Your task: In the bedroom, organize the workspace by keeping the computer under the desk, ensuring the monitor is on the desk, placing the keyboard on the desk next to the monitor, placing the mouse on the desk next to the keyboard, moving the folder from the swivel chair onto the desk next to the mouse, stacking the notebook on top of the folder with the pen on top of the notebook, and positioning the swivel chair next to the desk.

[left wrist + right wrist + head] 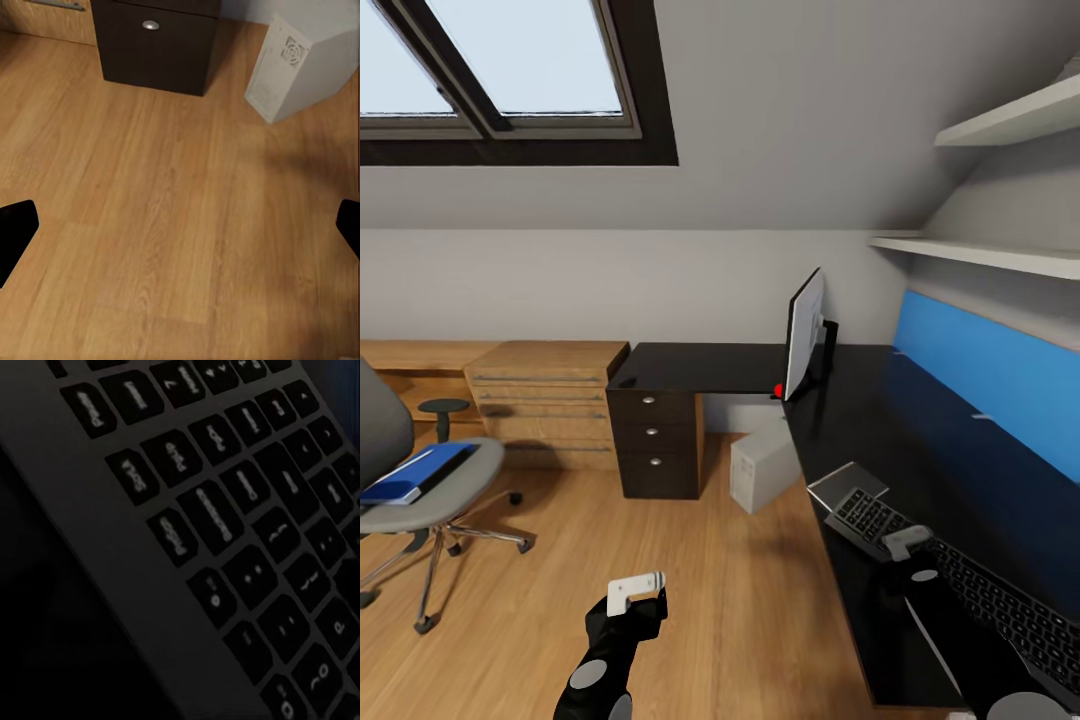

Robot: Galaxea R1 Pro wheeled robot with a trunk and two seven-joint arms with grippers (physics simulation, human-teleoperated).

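Observation:
The monitor stands edge-on at the corner of the black desk. Under the desk, the pale computer sits on the floor. The keyboard lies near the desk's front edge, and a thin grey notebook rests just beyond it. My right gripper is down at the keyboard's end; its jaws are hidden. My left gripper hangs open over bare floor. The blue folder lies on the swivel chair at the left. The mouse and pen are out of view.
A dark drawer unit carries the desk's left end. Light oak drawers stand along the back wall. White shelves hang above the desk. Wood floor lies between chair and desk.

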